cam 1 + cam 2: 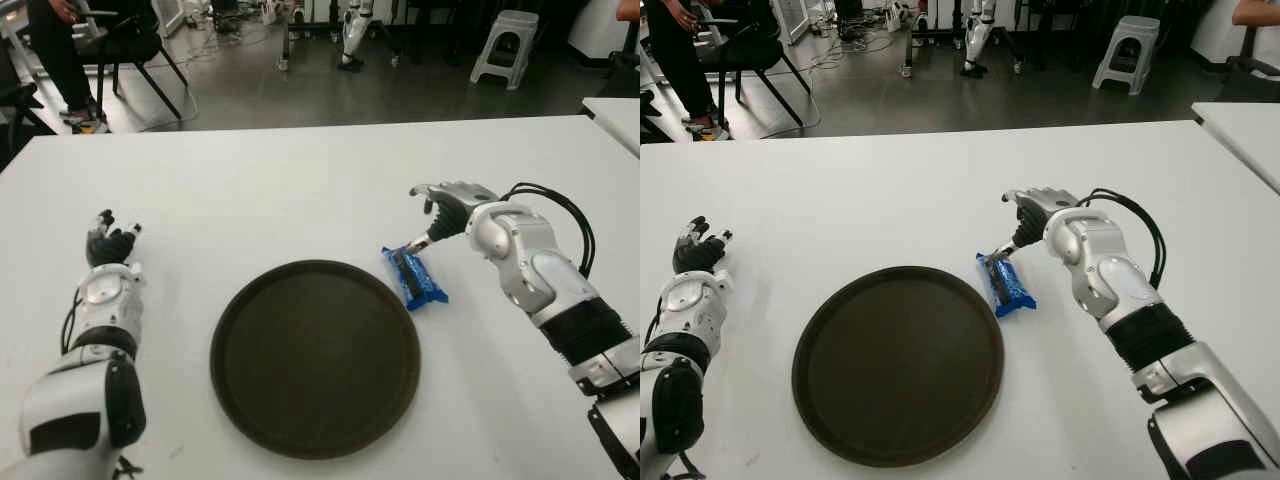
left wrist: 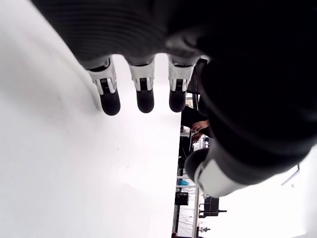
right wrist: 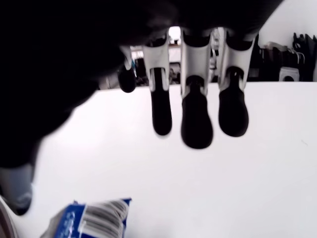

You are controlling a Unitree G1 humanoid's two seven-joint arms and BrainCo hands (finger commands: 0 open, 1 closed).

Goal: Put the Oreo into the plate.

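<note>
The right hand (image 1: 440,215) hangs over the white table (image 1: 300,190) just beyond the far end of the Oreo (image 1: 413,277), a blue packet lying flat on the table. Its fingers (image 3: 196,119) are extended and loosely spread, hanging straight with nothing between them; the right wrist view shows three dark fingertips side by side above bare tabletop, with the packet's printed end below and short of them. In the eye views the thumb reaches down toward the packet's far end and seems to touch or nearly touch it, though contact cannot be told for certain. The hand holds nothing.

The Oreo lies just beside the right rim of the plate (image 1: 250,400), a round, dark, shallow dish near the front middle of the table. The packet is outside the plate, its long side running roughly along the rim, close to it but not on it.

The left hand (image 1: 108,243) shows well to the left of the plate, its fingers (image 2: 110,96) relaxed and slightly parted, gripping nothing.
</note>
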